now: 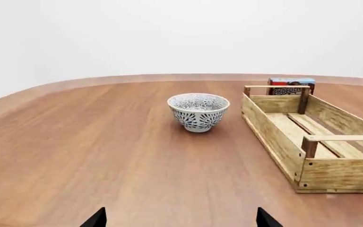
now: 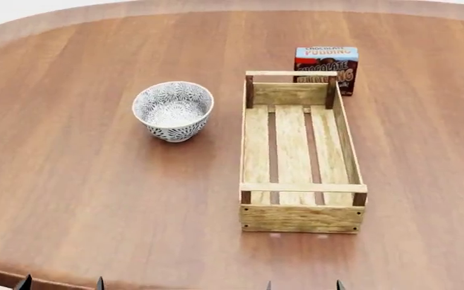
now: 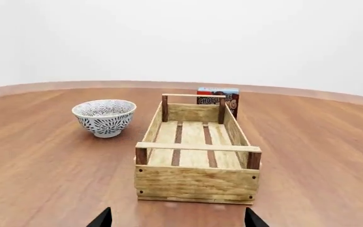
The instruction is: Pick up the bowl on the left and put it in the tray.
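Observation:
The bowl (image 2: 173,110), white with a dense grey-black floral pattern, stands upright on the wooden table, left of the tray (image 2: 299,204); it also shows as the bowl (image 1: 198,111) and the bowl (image 3: 104,117). The tray (image 1: 276,142), a long light-wood crate, is empty; its near end wall faces the right wrist view as the tray (image 3: 196,182). My left gripper (image 1: 181,220) is open near the table's front edge, well short of the bowl. My right gripper (image 3: 177,220) is open too, just in front of the tray. Only fingertips of both show in the head view: left gripper (image 2: 61,283), right gripper (image 2: 304,285).
A chocolate pudding box (image 2: 326,68) stands upright just behind the tray's far end. The round wooden table (image 2: 79,199) has its front edge close to my fingertips and its far rim curves behind the box.

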